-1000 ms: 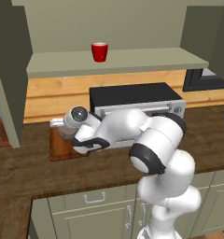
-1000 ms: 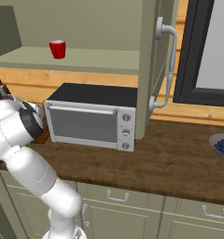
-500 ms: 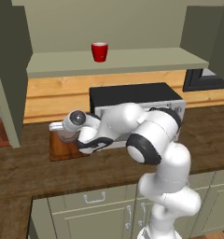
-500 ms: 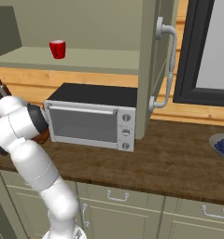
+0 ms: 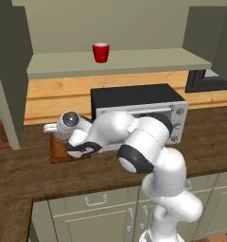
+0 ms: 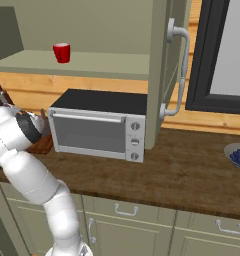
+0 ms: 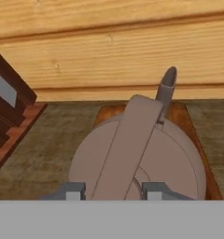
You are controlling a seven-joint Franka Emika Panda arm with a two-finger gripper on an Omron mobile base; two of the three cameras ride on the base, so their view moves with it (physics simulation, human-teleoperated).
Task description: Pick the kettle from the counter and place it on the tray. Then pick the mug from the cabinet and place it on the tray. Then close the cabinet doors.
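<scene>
A: Where is your kettle [image 7: 142, 158] sitting?

B: It is sitting on the tray [image 7: 184, 122], at the left of the counter [image 5: 25, 175] just in front of the wooden wall, spout pointing at the wall.

A: And your gripper [image 7: 111, 190]?

B: Its fingers are flanking the kettle's arched handle; you cannot tell whether they are pressing it.

A: The mug [image 5: 100, 52]?

B: It is standing upright on the shelf of the open cabinet [image 5: 115, 64], above the toaster oven [image 6: 99, 130].
</scene>
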